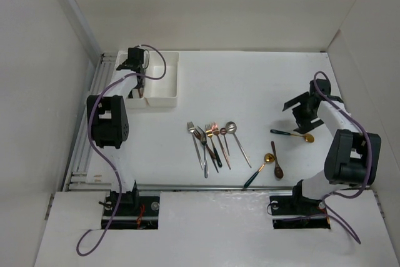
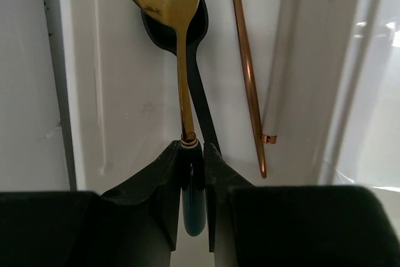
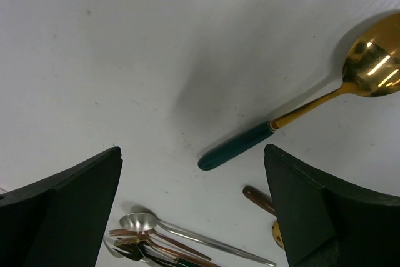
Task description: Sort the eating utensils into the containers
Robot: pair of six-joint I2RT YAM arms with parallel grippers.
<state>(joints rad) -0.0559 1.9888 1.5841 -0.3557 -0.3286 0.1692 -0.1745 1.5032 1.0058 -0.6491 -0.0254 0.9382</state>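
White table, pale enclosure walls

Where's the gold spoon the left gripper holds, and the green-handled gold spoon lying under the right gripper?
Held gold spoon [image 2: 184, 79]: left wrist view, on its green handle.
Lying green-handled gold spoon [image 3: 237, 145]: right wrist view, on its green handle.

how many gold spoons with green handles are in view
3. One spoon is held in the left gripper over the bins, one lies on the table below the open right gripper, one nearer the front edge. Others may be hidden in the bins.
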